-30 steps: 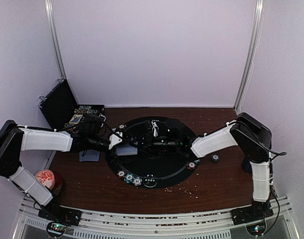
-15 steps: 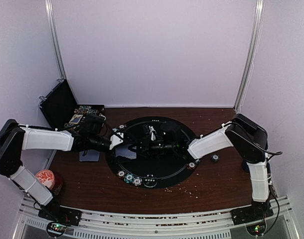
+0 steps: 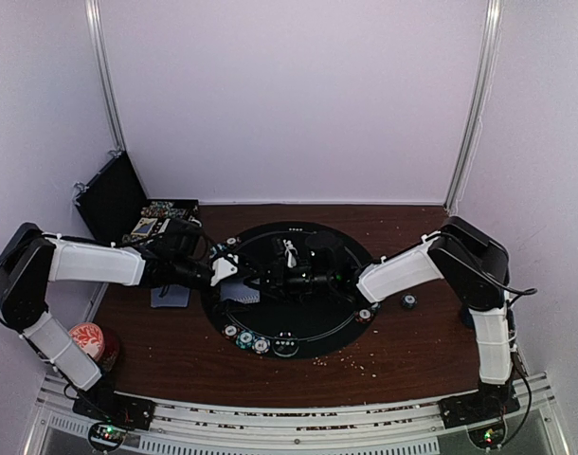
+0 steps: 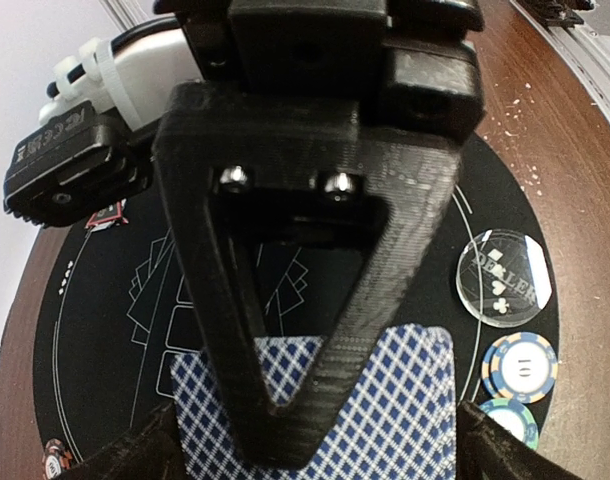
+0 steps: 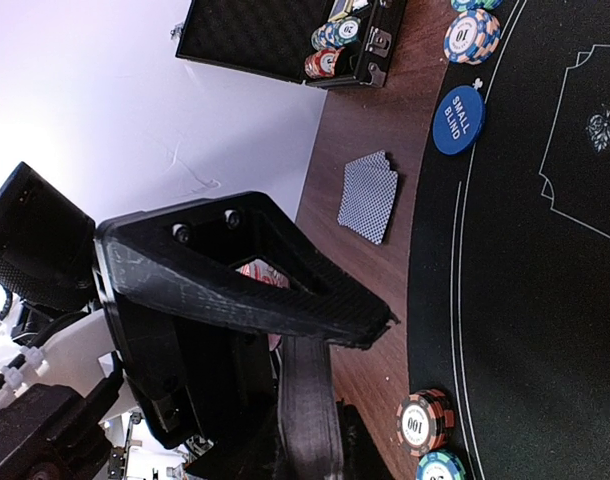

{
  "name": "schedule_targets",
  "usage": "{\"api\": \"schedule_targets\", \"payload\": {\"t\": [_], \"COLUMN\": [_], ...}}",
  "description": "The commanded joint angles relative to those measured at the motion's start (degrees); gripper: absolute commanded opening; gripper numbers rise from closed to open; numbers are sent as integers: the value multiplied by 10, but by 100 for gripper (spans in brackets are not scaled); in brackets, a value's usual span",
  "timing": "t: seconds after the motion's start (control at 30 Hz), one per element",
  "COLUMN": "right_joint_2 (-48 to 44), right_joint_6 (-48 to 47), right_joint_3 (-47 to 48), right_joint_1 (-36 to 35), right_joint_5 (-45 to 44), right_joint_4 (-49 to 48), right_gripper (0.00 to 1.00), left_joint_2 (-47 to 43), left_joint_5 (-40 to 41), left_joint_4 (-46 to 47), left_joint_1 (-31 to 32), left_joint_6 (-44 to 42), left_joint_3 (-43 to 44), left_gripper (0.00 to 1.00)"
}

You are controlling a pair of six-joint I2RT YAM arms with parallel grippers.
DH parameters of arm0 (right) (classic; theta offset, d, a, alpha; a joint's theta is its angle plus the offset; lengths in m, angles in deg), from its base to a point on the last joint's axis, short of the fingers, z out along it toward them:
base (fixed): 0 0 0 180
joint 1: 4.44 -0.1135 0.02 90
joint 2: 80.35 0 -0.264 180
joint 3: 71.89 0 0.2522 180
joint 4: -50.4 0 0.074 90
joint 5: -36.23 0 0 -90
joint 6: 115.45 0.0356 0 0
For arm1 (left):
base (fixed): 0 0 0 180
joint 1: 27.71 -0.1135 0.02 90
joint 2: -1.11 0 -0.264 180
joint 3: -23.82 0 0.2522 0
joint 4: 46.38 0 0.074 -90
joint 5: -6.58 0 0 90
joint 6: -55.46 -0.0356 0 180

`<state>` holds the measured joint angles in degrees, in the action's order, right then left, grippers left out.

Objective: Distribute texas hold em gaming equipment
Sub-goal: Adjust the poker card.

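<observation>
left pincer: your left gripper (image 4: 313, 430) is standing with its jaws wide apart, one finger in each bottom corner of the left wrist view; you cannot tell whether the pads are touching anything.
right pincer: your right gripper (image 4: 275, 435) is pressing its jaws together, its tip pointing down from the top of that frame onto the cards; you cannot tell whether it is pinching one or only resting on it.
cards, place: the playing cards (image 4: 405, 420) are showing their backs at bottom centre of the frame, between the left fingers, over the black mat (image 4: 85, 330).
bearing: the pair is sitting straight ahead of the left gripper and right under the right tip, so both arms are equally near.
long axis: it is running up and down the frame, along the left gripper's reach; the short edges are pointing to the frame's top, the right-hand card fanned slightly higher.
next move: by this reading, you are needing one clear owner of the cards before either arm is pulling away.
</observation>
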<state>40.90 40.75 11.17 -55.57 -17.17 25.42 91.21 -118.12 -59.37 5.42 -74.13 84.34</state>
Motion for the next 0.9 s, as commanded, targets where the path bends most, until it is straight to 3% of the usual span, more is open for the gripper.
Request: {"api": "schedule_targets", "payload": {"t": [0.0, 0.4, 0.87], "right_joint_2": [-19, -19, -14], "right_joint_6": [-4, -2, -16], "right_joint_3": [9, 9, 12], "right_joint_1": [-4, -5, -5], "right_joint_5": [-3, -2, -5], "right_joint_4": [-16, -18, 8], "right_gripper": [0, 0, 0], "left_joint_2": [9, 21, 27], "left_joint_5": [0, 4, 0], "left_joint_4": [-3, -11, -26], "left_joint_1": [4, 4, 5], "left_joint_6": [-10, -16, -22], "left_joint_3": [18, 23, 31], "left_gripper": [91, 89, 41]}}
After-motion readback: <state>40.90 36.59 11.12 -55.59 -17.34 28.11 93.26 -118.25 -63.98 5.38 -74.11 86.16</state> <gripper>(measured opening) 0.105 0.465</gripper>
